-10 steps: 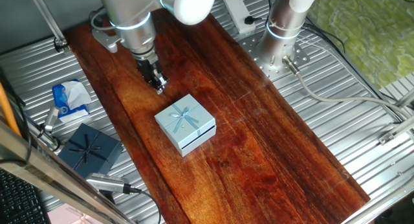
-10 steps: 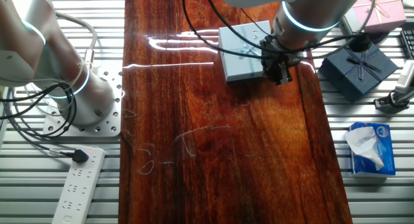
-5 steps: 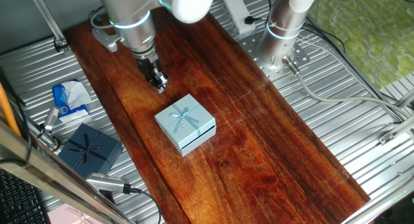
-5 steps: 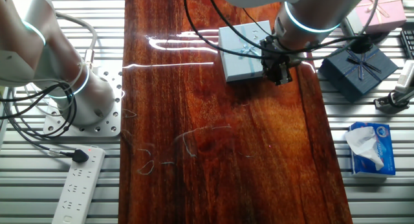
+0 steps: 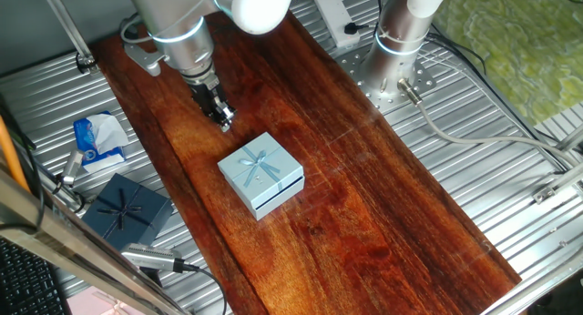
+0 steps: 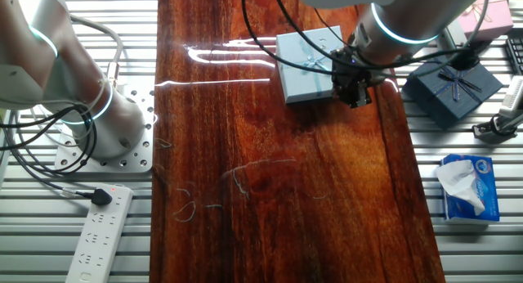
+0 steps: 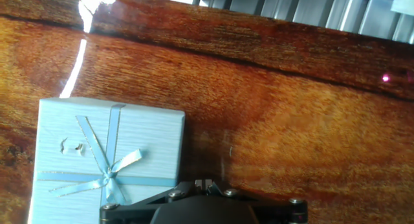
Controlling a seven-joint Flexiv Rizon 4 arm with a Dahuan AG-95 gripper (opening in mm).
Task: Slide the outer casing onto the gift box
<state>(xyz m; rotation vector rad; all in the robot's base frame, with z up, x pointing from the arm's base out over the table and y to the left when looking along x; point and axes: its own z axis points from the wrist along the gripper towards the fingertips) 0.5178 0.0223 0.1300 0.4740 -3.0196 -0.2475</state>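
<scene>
The outer casing (image 5: 260,172), a light blue square sleeve with a pale ribbon bow, lies flat on the wooden board (image 5: 364,197). A dark slit along its lower front side shows an edge of the gift box (image 5: 278,198) inside it; the tray's interior is hidden. My gripper (image 5: 224,123) is shut and empty, just beyond the casing's far corner and apart from it. In the other fixed view the gripper (image 6: 357,98) stands right of the casing (image 6: 305,66). In the hand view the casing (image 7: 107,156) lies left of the shut fingertips (image 7: 205,183).
A dark navy bow-topped box (image 5: 127,210) and a tissue pack (image 5: 98,140) lie on the metal table left of the board. A second arm's base (image 5: 399,51) stands at the far right. A pink box (image 6: 478,6) and a power strip (image 6: 98,232) lie off the board.
The arm's upper part has shifted slightly away from the casing; the fingertips have barely moved. The casing has not moved.
</scene>
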